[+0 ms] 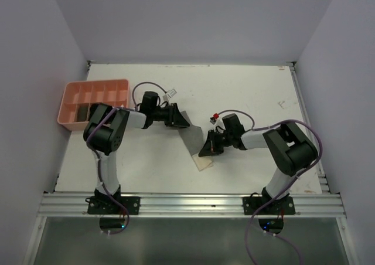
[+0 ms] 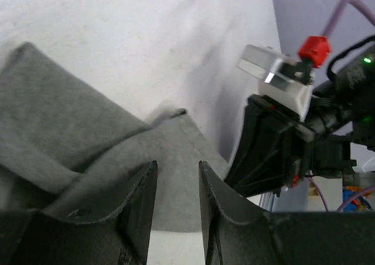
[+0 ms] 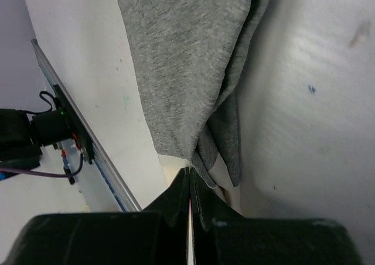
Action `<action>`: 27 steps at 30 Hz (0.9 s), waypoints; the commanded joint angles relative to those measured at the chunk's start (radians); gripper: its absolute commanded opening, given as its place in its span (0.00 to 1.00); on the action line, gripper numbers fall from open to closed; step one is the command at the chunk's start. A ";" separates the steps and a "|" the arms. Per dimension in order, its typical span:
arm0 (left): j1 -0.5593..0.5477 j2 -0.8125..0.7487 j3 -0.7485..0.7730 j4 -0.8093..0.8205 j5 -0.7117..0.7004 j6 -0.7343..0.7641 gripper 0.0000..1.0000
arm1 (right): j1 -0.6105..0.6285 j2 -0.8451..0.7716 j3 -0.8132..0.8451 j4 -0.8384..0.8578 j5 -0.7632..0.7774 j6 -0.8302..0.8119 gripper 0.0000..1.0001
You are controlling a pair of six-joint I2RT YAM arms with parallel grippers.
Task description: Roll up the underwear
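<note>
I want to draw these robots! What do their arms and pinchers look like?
Both the left arm and right arm have chunky black joints with white links, and purple cables looping along them. The left gripper and right gripper each have two flat black wedge fingers. There's a small red cap by the right wrist.

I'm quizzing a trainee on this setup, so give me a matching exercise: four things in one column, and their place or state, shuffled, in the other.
1 pink tray
2 grey underwear
3 left gripper
4 right gripper

A jaws closed on the underwear's edge
B far left of the table
C jaws apart
D lying between the two grippers

Pairs: 1-B, 2-D, 3-C, 4-A
</note>
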 commanded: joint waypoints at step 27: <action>-0.099 0.033 0.124 0.000 0.161 0.067 0.43 | -0.015 -0.013 0.190 -0.081 -0.021 -0.042 0.00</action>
